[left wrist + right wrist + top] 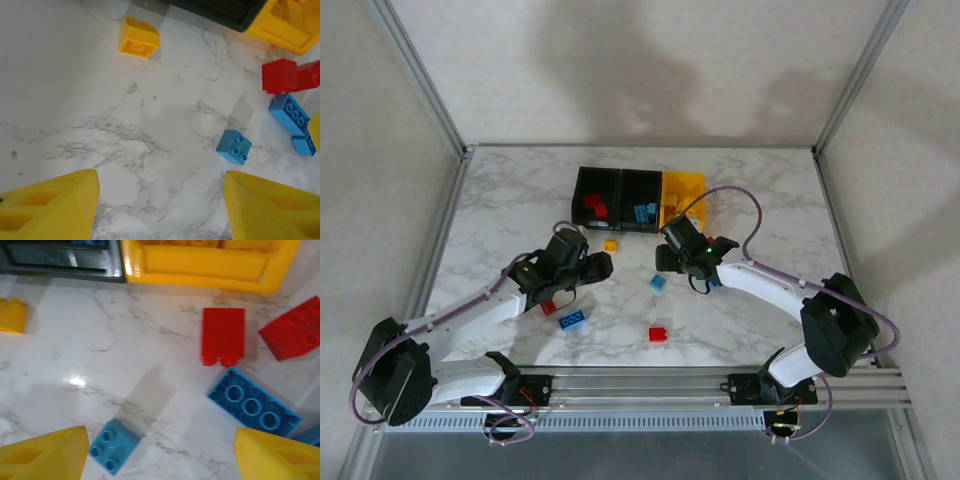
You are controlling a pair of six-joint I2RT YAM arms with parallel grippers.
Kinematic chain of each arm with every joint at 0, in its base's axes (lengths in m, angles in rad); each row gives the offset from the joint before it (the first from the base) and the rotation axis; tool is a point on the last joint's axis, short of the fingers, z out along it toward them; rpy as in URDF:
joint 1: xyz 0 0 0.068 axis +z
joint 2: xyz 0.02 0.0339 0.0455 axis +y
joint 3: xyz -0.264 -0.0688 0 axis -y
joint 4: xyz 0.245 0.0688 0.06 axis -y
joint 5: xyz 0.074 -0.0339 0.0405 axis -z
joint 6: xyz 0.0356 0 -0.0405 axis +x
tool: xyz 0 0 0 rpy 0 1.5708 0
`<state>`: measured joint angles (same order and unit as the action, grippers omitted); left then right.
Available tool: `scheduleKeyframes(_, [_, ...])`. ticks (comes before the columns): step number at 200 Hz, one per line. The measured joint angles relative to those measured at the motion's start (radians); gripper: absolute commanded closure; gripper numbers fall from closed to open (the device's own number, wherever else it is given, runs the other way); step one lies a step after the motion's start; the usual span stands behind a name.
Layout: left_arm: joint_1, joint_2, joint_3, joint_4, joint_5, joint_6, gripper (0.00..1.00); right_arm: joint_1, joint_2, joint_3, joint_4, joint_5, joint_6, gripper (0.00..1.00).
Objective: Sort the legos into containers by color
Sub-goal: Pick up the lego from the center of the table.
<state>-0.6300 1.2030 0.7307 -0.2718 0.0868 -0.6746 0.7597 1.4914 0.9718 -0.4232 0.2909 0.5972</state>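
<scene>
Left tool (160,200) released, empty, over bare bench (75,100); yellow lego (138,37) at its 11 o'clock. Right tool (160,450) also released and empty, light-blue lego (114,445) at its 7 o'clock, likely the next pick. Containers (620,200) sit at the bench's 12 o'clock, within both arms' reach.

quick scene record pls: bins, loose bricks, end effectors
left black bin: red bricks inside
middle black bin: blue bricks inside
yellow bin: contents unclear
loose bricks: yellow brick, small blue brick, red brick, blue brick
left end effector: open, empty
right end effector: open, empty
</scene>
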Motion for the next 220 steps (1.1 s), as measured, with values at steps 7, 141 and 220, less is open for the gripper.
scheduleKeyframes(7, [-0.010,0.013,0.000,0.008,0.001,-0.004,0.34,-0.011,0.000,-0.004,0.000,0.007,-0.004,0.24])
scheduleKeyframes(141, [-0.057,0.011,0.000,0.035,-0.024,-0.030,0.34,-0.180,0.259,0.095,0.133,-0.009,-0.127,0.39])
scheduleKeyframes(220, [-0.057,0.011,0.000,0.032,-0.036,-0.030,0.34,-0.188,0.335,0.132,0.151,-0.033,-0.145,0.65])
